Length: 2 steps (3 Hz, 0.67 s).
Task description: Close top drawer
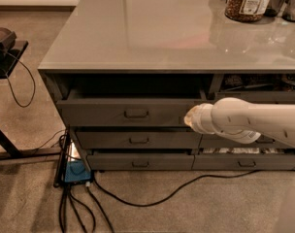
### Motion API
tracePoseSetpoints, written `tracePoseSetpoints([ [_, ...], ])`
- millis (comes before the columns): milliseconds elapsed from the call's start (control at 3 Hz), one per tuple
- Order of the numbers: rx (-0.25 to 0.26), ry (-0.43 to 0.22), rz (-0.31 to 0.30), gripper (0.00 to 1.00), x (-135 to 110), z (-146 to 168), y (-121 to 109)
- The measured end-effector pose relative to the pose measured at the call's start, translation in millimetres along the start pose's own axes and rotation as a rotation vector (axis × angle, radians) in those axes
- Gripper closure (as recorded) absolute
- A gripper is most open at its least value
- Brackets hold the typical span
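The top drawer is a wide dark-grey drawer under the left part of the grey countertop. It stands a little way out, with a dark gap above its front. Its small rectangular pull is at the middle of the front. My white arm comes in from the right. My gripper is at the arm's tip, by the right end of the top drawer's front, to the right of the pull. The inside of the drawer is in shadow.
Two shallower grey drawers sit below, the lowest standing out a little. More drawers are on the right. A jar stands on the countertop. Black cables and a blue box lie on the floor. A black stand is at left.
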State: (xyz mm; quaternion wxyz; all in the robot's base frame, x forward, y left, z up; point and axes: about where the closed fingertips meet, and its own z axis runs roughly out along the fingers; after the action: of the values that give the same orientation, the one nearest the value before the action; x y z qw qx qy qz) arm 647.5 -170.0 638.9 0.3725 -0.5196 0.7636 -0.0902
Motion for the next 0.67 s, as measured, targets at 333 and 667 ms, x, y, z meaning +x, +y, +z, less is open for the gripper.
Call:
tracePoseSetpoints([
  [333, 0.147, -0.028, 0.088, 1.00, 10, 13, -41],
  [667, 0.195, -0.046, 0.142, 1.00, 15, 23, -52],
])
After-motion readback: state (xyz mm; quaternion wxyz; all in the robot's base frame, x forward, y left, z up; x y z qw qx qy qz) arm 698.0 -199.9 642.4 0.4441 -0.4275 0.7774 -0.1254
